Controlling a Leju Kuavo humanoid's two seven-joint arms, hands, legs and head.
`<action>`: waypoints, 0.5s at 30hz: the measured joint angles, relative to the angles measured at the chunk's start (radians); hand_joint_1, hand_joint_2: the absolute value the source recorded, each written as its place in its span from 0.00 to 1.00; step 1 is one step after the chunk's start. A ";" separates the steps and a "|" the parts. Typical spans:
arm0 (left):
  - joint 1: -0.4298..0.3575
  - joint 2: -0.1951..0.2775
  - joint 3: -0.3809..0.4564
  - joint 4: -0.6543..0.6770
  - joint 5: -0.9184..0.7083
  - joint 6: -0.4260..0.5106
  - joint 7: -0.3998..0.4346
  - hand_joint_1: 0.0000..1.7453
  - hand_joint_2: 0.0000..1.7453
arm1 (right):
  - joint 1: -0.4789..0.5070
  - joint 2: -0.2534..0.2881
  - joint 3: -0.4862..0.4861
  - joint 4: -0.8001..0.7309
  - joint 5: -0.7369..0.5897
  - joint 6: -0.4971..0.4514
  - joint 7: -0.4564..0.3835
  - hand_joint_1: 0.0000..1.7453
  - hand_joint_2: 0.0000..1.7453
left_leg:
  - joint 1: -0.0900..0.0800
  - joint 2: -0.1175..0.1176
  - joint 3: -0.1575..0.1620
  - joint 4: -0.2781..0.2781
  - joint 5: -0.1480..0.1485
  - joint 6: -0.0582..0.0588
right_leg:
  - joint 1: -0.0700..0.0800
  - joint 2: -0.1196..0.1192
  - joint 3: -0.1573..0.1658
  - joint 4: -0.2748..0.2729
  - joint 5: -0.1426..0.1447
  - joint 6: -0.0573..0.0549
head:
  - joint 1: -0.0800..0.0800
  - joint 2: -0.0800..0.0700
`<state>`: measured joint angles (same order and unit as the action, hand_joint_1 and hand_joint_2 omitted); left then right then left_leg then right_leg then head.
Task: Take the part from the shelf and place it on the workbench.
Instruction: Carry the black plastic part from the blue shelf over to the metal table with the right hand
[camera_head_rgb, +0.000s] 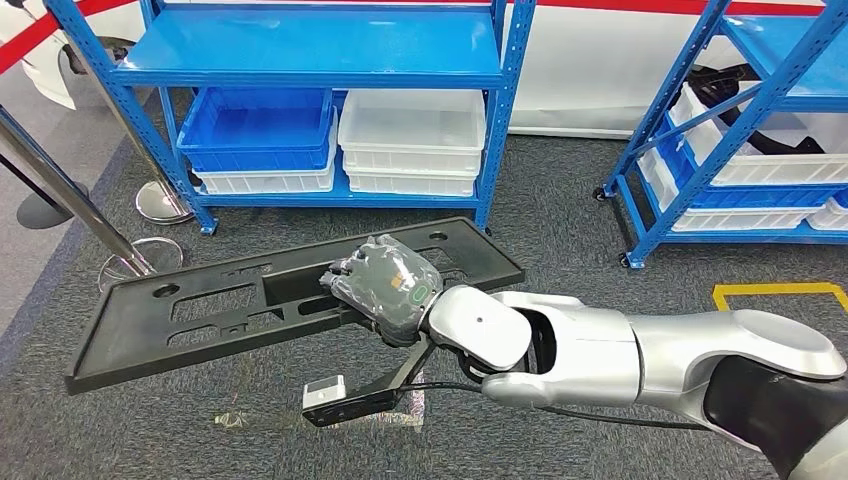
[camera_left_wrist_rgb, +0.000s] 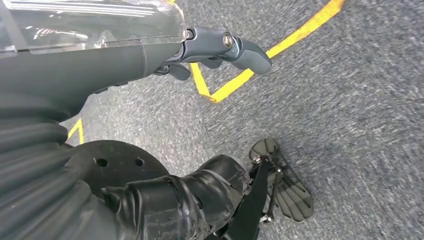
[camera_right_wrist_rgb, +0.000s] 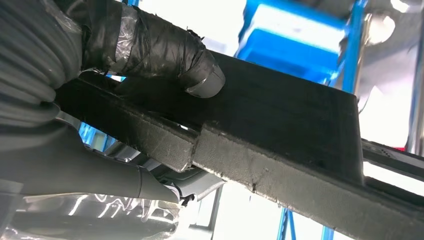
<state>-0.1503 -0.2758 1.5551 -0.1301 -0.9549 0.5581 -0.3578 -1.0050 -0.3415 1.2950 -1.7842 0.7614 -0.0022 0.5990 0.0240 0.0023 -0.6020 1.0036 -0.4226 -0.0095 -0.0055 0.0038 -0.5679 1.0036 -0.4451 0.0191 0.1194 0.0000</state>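
A long flat black part (camera_head_rgb: 200, 305) with several cut-out slots hangs level above the grey carpet, in front of the blue shelf (camera_head_rgb: 320, 60). My right hand (camera_head_rgb: 385, 288) grips its near edge towards the right end. Close up, the tape-wrapped thumb (camera_right_wrist_rgb: 165, 55) presses on one face of the black part (camera_right_wrist_rgb: 280, 115) while the fingers (camera_right_wrist_rgb: 95, 175) clamp it from the other side. My left hand (camera_left_wrist_rgb: 220, 47) hangs over the carpet with nothing in it, its fingers apart.
Blue and white bins (camera_head_rgb: 410, 140) fill the shelf's lower level. A second blue shelf (camera_head_rgb: 740, 130) stands at the right. Stanchion posts with round bases (camera_head_rgb: 140, 255) stand at the left. Yellow floor tape (camera_head_rgb: 780, 292) marks the carpet at the right.
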 joint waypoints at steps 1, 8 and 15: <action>0.000 0.000 0.000 0.000 0.002 0.000 0.000 0.00 1.00 | -0.006 -0.001 0.001 0.000 -0.011 0.005 -0.004 1.00 1.00 | 0.000 0.000 0.000 0.000 0.000 0.000 | 0.000 0.000 0.001 -0.002 0.001 0.000 | 0.000 0.000; 0.001 0.000 0.000 0.000 0.009 0.006 -0.008 0.00 1.00 | -0.033 -0.006 0.013 -0.001 0.034 -0.005 0.010 1.00 1.00 | -0.007 0.000 -0.003 0.007 -0.003 0.013 | -0.007 0.000 0.008 -0.014 0.007 0.013 | 0.000 0.000; 0.000 0.000 0.000 0.000 0.011 0.019 -0.011 0.00 1.00 | -0.033 -0.019 0.017 -0.002 0.039 -0.014 0.014 1.00 1.00 | -0.006 0.002 0.000 0.001 -0.001 0.040 | -0.017 -0.001 -0.012 0.029 -0.025 0.035 | 0.001 0.000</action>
<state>-0.1503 -0.2757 1.5553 -0.1305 -0.9435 0.5771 -0.3689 -1.0378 -0.3605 1.3124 -1.7866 0.8007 -0.0162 0.6126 0.0177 0.0043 -0.6015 1.0049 -0.4237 0.0307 -0.0227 0.0031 -0.5802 1.0327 -0.4697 0.0536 0.1204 0.0000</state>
